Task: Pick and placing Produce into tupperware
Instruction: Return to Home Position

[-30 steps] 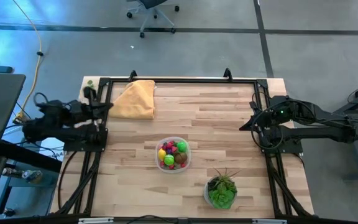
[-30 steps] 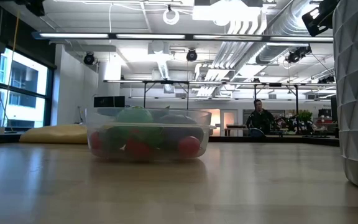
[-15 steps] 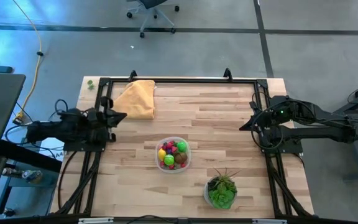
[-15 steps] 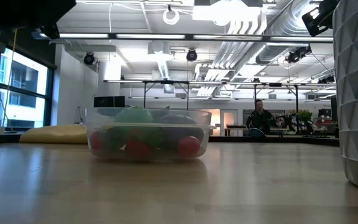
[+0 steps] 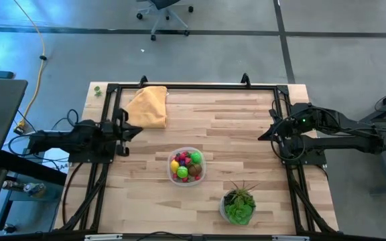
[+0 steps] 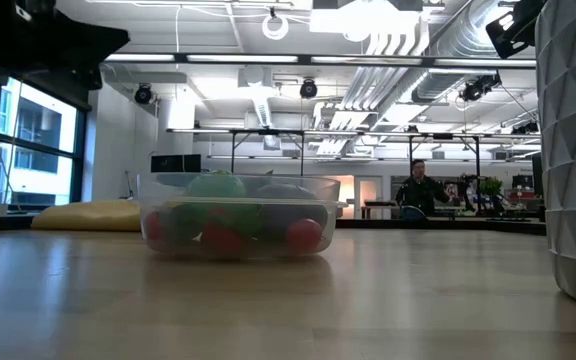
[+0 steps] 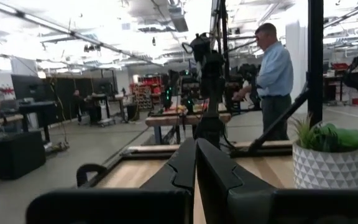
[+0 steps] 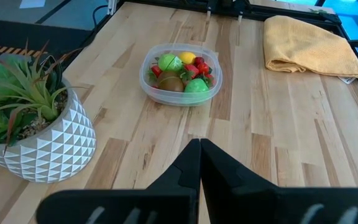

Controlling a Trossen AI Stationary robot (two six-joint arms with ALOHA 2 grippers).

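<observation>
Two grippers, left (image 5: 131,130) and right (image 5: 263,136), flank the wooden table (image 5: 246,114), fingers pressed together. Nearest sits a potted plant (image 5: 238,204), then the tupperware (image 6: 238,181) mid-table holding the produce (image 5: 187,165), a yellow cloth (image 5: 146,107) behind, and a person (image 6: 418,190) in the room beyond.

1. Counter (image 5: 233,127): pale wood strips, smooth, with a soft satin sheen.
2. Tupperware (image 5: 187,148): clear plastic, glossy, light catching along the rim.
3. Produce (image 8: 179,76): smooth and shiny, plastic by the look of it.
4. Cloth (image 5: 147,107): yellow fabric, matt, lying in soft folds.
5. Pot (image 8: 48,146): white, matt, faceted in raised triangles; the material is hard to call.
6. Frame (image 5: 193,86): black metal bars, matt finish.
7. Left end effector (image 7: 195,144) and right end effector (image 8: 200,144): dark, smooth, matt, looking like plastic.
8. Floor (image 5: 179,53): grey, smooth, with a dull sheen.
</observation>
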